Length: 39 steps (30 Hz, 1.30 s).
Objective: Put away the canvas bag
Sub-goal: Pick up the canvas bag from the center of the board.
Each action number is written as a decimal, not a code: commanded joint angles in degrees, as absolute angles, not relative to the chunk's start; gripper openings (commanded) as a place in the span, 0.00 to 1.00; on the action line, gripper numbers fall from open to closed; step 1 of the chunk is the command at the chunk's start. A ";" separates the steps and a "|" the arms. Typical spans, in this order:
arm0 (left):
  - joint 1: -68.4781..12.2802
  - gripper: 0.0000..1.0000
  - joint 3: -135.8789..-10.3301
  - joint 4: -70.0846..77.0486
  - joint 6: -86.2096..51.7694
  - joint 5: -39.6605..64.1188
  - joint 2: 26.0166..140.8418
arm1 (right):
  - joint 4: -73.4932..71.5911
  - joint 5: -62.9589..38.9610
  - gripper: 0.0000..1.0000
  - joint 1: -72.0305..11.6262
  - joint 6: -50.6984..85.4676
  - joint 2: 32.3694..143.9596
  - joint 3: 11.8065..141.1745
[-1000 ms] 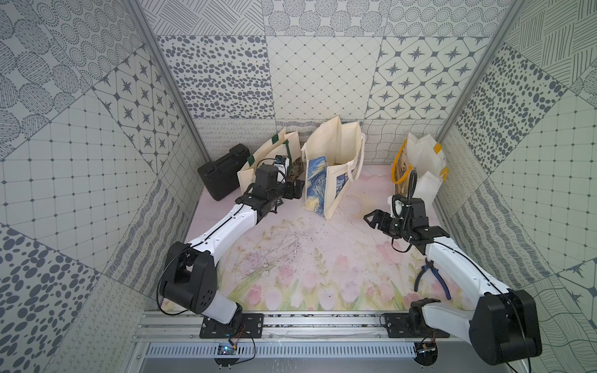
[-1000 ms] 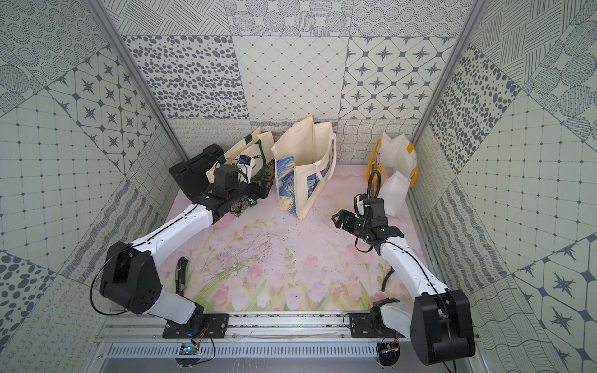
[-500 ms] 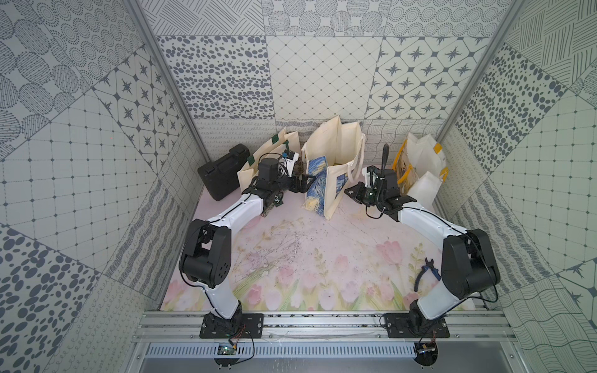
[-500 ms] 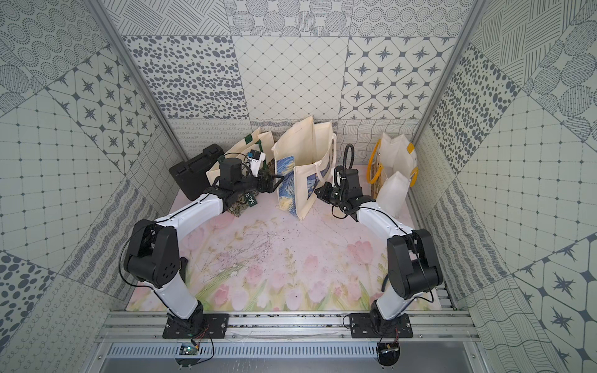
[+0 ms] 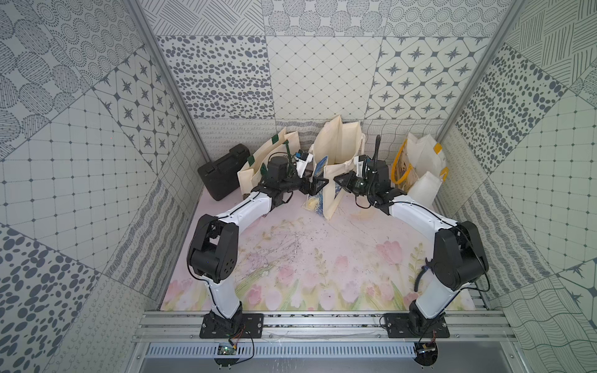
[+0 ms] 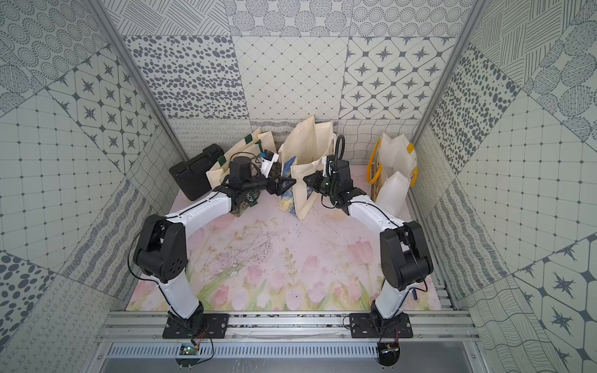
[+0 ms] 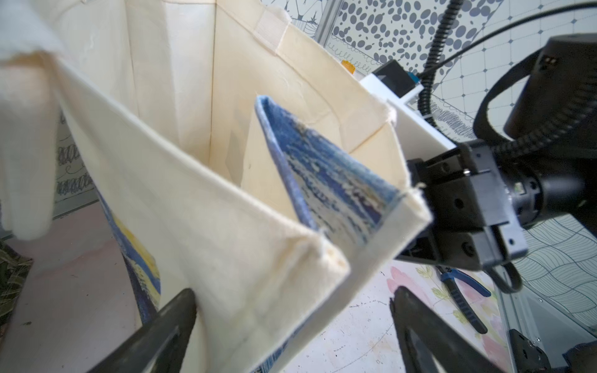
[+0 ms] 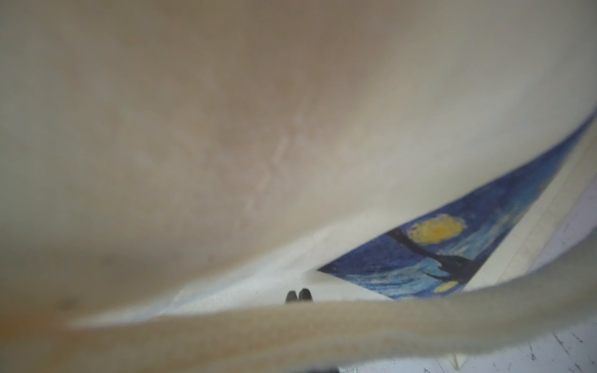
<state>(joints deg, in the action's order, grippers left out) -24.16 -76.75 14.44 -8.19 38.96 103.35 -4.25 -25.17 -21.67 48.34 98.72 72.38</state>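
Now canvas bag (image 5: 336,155) is seen upright at table's (image 5: 323,245) back; its rim (image 7: 381,226) is straddled by spread left claw (image 7: 292,310), right claw (image 8: 298,295) is pressed together against it. Rim should be pinched deeply, evenly.

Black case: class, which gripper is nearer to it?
Left. The left gripper, open astride a corner of the bag, lies toward the black case; the right gripper, shut, is across the bag, farther off.
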 commanded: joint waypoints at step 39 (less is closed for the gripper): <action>-26.89 0.27 -75.13 9.59 -1.33 26.31 99.84 | 6.94 -21.22 0.00 -23.55 37.43 89.83 68.97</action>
